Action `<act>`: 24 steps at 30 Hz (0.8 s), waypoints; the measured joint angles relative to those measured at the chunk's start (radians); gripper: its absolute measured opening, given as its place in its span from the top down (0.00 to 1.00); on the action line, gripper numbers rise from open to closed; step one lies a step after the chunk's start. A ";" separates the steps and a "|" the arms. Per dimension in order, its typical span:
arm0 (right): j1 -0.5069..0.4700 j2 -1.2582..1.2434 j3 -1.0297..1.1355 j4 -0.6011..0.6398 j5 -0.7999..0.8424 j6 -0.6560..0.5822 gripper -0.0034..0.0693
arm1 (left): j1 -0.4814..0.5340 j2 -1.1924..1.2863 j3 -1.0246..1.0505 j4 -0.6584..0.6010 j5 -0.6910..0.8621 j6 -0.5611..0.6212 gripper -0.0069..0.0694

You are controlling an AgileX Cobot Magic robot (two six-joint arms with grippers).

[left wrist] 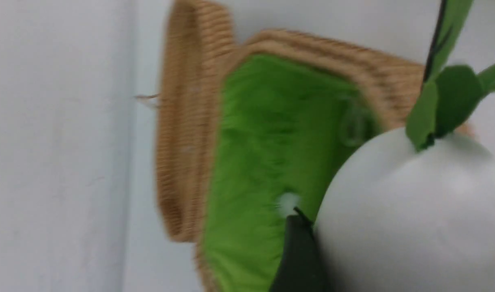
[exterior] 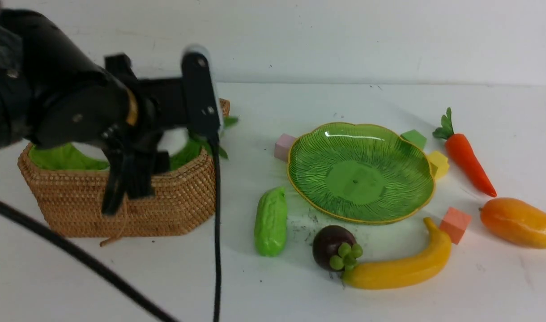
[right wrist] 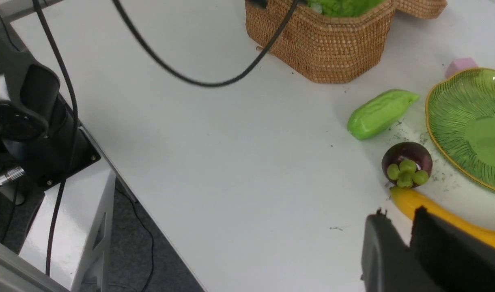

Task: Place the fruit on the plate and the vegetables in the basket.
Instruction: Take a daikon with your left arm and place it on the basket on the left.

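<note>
My left gripper (left wrist: 397, 243) is shut on the fat white radish (left wrist: 414, 211); one dark finger (left wrist: 298, 251) presses its side, and the other is hidden. The radish hangs over the green-lined wicker basket (exterior: 121, 210), largely behind the left arm. The green plate (exterior: 360, 174) holds nothing. Around it on the table lie the cucumber (exterior: 270, 222), mangosteen (exterior: 334, 248), banana (exterior: 403, 266), mango (exterior: 519, 222) and carrot (exterior: 467, 156). My right gripper (right wrist: 399, 215) hovers high over the table, shut but for a narrow slit, with nothing in it.
Small cubes ring the plate: pink (exterior: 284, 146), green (exterior: 414, 137), yellow (exterior: 438, 163) and salmon (exterior: 455, 224). The basket's lid (left wrist: 190, 121) leans at its back. A black cable (exterior: 217, 232) hangs from the left wrist in front of the basket. The table's edge (right wrist: 121, 178) drops off.
</note>
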 joint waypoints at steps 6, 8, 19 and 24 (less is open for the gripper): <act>0.000 0.000 0.000 -0.013 0.000 0.000 0.78 | 0.190 0.067 -0.005 0.046 -0.217 -0.019 0.27; 0.000 0.000 0.000 -0.013 0.000 0.000 0.78 | 0.218 0.094 -0.005 0.052 -0.237 -0.029 0.27; 0.000 0.000 0.000 -0.014 0.000 0.000 0.77 | 0.235 0.122 -0.005 0.053 -0.243 -0.061 0.06; 0.000 0.000 0.000 -0.017 0.000 0.000 0.77 | 0.234 0.064 -0.005 -0.035 -0.192 -0.101 0.10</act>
